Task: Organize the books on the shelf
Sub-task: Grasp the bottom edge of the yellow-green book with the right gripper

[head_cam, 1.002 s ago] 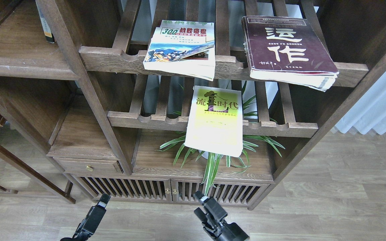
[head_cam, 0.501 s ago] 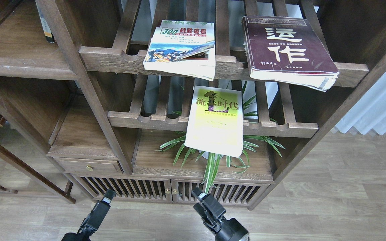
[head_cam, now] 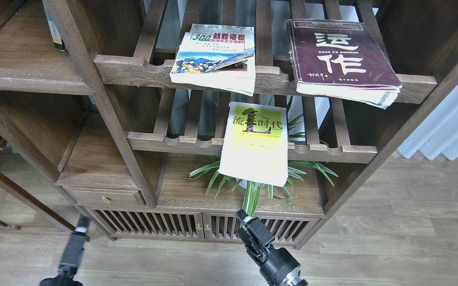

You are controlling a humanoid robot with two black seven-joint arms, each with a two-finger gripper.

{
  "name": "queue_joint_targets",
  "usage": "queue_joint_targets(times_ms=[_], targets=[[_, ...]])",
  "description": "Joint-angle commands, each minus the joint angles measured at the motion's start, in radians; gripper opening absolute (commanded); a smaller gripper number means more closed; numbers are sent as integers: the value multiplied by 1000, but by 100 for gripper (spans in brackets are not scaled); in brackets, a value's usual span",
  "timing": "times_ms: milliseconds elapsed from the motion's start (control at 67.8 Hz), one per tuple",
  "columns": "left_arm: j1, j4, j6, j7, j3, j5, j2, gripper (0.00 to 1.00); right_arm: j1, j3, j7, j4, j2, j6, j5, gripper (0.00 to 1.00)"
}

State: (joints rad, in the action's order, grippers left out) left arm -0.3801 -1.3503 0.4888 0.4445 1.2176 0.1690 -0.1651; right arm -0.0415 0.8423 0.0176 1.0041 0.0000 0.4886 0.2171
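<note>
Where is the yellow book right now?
In the head view the yellow-green book lies near the middle, on the lower slatted rack, its lower end hanging over the front rail above the spider plant.

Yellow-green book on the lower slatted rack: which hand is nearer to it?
Right. The right hand sits just below the yellow-green book; the left hand is far off, lower left.

green "300" on white book (head_cam: pixel 213 53), "运作" on maroon book (head_cam: pixel 342 55), "时代" on yellow-green book (head_cam: pixel 255 145)

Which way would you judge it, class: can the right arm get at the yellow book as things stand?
Probably yes: the right gripper sits low, below the yellow book, whose front end overhangs the rack. Only plant leaves lie between.
</note>
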Motion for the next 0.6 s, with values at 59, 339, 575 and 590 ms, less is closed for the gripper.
queue_joint_targets(times_ms=[59, 339, 575, 590], targets=[[0, 28, 0, -1, 17, 0, 7, 100, 64, 1, 1, -1, 0, 0, 4, 99], [0, 62, 0, -1, 22, 0, 9, 100, 106, 6, 1, -1, 0, 0, 8, 99], [4, 66, 0, 2, 23, 0, 9, 100, 137, 41, 51, -21, 0, 0, 59, 84], [4, 66, 0, 2, 23, 0, 9, 100, 140, 43, 57, -19, 0, 0, 70, 82]])
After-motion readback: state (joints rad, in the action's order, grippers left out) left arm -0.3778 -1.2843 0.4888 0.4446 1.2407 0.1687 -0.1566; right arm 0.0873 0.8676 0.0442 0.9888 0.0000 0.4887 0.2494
